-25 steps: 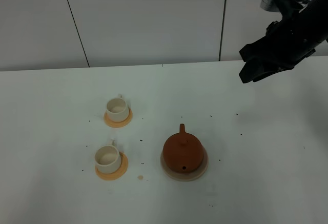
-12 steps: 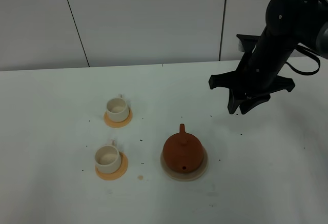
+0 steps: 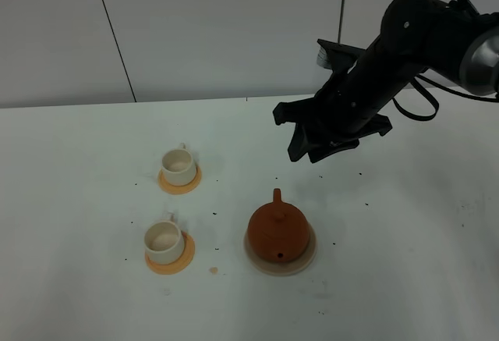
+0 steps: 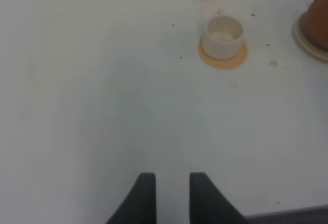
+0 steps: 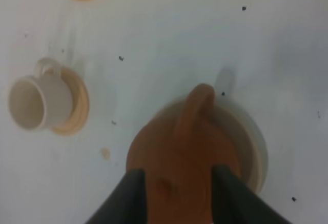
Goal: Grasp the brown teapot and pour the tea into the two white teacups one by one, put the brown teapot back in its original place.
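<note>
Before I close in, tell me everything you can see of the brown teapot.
The brown teapot is squat, round and reddish-brown, matte like clay. It stands upright on the beige disc, whose rim shows around it. Its loop handle sticks out toward the far side; a small dark hole on the near side looks like the spout. Only the disc touches it. The right gripper hangs above, open and apart.

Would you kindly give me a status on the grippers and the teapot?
Right gripper open, empty, in the air near the brown teapot. Left gripper slightly open, empty. Teapot upright on beige disc, untouched. Nothing in the way.
</note>
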You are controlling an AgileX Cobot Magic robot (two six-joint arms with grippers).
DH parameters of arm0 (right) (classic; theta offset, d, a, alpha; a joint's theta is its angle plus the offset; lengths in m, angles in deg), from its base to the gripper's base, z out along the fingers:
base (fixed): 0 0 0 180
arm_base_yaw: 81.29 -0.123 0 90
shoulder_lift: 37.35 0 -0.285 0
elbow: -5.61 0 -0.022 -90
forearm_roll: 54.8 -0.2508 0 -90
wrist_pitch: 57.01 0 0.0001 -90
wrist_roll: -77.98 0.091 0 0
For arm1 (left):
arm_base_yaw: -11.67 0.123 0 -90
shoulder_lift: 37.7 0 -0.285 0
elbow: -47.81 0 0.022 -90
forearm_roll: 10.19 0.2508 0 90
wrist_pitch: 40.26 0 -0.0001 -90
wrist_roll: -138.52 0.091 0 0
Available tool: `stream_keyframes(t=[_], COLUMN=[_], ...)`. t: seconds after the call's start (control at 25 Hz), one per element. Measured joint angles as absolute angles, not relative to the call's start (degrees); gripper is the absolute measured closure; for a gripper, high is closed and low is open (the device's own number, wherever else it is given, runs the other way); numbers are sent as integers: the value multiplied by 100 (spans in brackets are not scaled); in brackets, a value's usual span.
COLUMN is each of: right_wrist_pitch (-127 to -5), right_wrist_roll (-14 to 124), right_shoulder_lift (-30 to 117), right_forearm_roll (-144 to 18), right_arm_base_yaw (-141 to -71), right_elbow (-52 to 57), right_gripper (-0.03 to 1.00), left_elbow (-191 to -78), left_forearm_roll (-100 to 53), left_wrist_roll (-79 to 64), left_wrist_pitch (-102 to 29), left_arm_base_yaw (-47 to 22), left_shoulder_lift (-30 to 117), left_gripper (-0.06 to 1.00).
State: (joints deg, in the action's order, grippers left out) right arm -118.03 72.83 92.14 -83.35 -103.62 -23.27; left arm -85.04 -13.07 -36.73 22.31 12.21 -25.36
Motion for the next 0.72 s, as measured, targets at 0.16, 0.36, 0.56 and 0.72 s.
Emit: stream_keyframes(t=[0.16, 0.36, 0.56, 0.72], right_wrist_pitch=[-12086, -12232, -12245, -12278], right_wrist_roll=[7641, 7670, 7596, 7596], right_shoulder_lift=[9467, 9752, 10141, 10481], right_forearm_roll=[-7854, -7599, -7507, -7479], right_arm_base_yaw=[-10484, -10654, -10859, -10969], right_elbow=[-2730, -3311, -3821, -4037], right_gripper=[67, 67, 67, 67], left_elbow=[-8504, -8504, -8504, -8504], left_forearm_roll=[-1307, -1307, -1307, -1307], left_wrist_roll=[-3673, -3673, -3673, -3673], left_wrist_pitch=[2231, 2231, 2231, 2231], left_arm_base_yaw=[1221, 1221, 1221, 1221], left_shoulder_lift=[-2536, -2536, -2536, -2536], left_gripper=[71, 71, 71, 71])
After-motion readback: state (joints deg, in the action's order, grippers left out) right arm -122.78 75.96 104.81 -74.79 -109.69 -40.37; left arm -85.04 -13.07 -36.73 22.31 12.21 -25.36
